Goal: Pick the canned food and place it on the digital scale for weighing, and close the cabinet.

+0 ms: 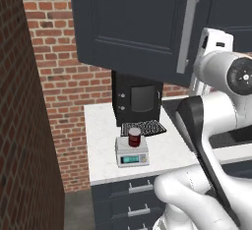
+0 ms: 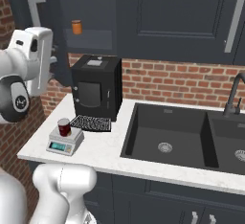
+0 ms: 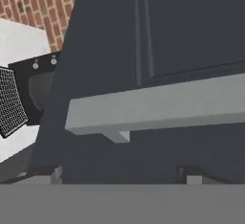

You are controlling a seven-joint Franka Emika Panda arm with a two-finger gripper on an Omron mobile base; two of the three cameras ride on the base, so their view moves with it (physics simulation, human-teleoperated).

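Observation:
The dark red canned food stands upright on the white digital scale near the counter's front left. Above it the navy cabinet door hangs swung open over the counter. Its light-grey bar handle crosses the hand view close in front of my gripper. The gripper is open, with its fingertips set wide apart just short of the bar and nothing held. In both base views my white hand sits right beside the handle.
A black box appliance and a black ribbed mat stand behind the scale. An orange item sits on the open cabinet's shelf. A dark sink with a faucet lies to the right, and a brick wall closes the left.

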